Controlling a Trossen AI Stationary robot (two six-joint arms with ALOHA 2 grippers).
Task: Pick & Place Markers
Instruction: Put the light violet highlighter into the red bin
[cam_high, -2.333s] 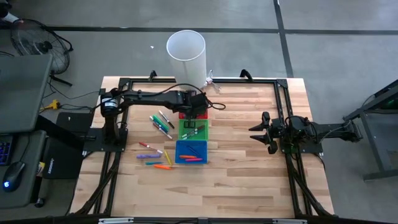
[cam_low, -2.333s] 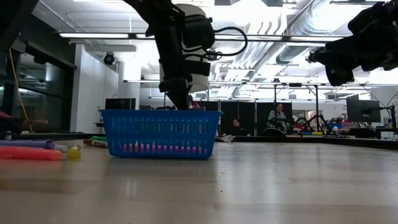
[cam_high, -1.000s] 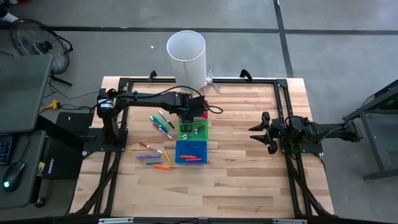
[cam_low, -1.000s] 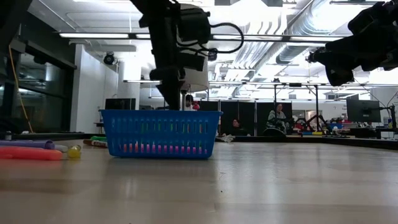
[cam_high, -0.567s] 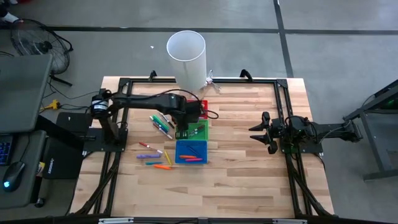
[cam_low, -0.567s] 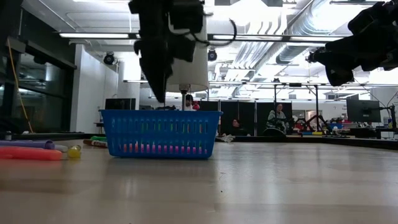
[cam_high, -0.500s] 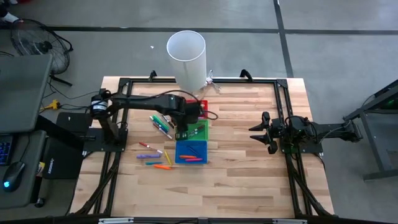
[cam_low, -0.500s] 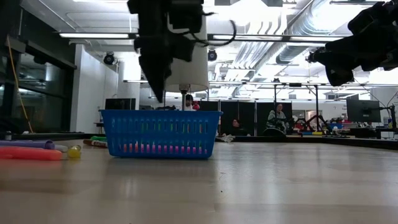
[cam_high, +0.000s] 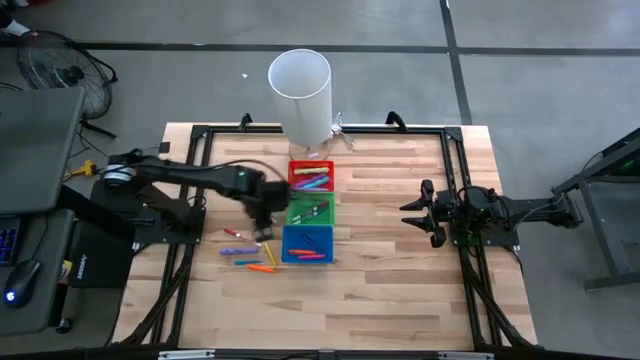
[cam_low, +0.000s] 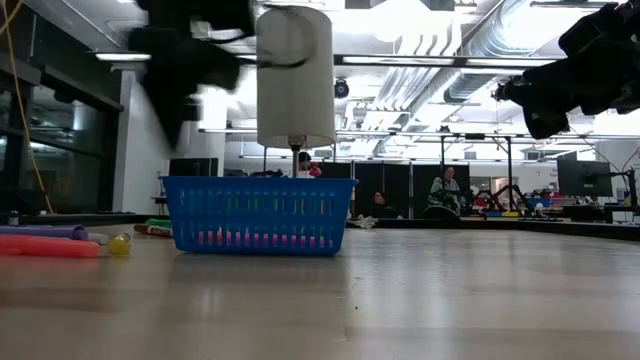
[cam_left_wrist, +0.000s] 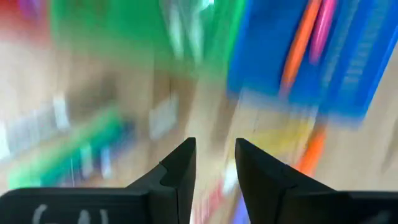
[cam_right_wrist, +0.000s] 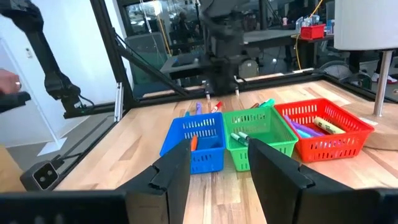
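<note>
Markers, thin pen-like sticks in mixed colours, are split between the bins and the bare wood: you have a loose group of orange, pink, purple and yellow ones lying on the pale wooden tabletop just left of the blue bin, and a few green-and-white ones partly hidden under the left arm.

3 rectangular plastic mesh bins stand in a touching row near the tabletop's middle. The red bin is nearest the tall white cylinder at the far edge; it holds purple, blue and yellow markers. The green bin sits in the middle with green and dark markers. The blue bin is closest to you, with orange and pink markers inside.

Your left pincer hangs over the loose markers, just left of the green and blue bins. Its wrist view is smeared, but you can see its 2 dark fingers standing a narrow gap apart with nothing between them.

Your right pincer waits well apart on the right side of the tabletop, raised, its fingers partly open and empty, facing the row of bins.
</note>
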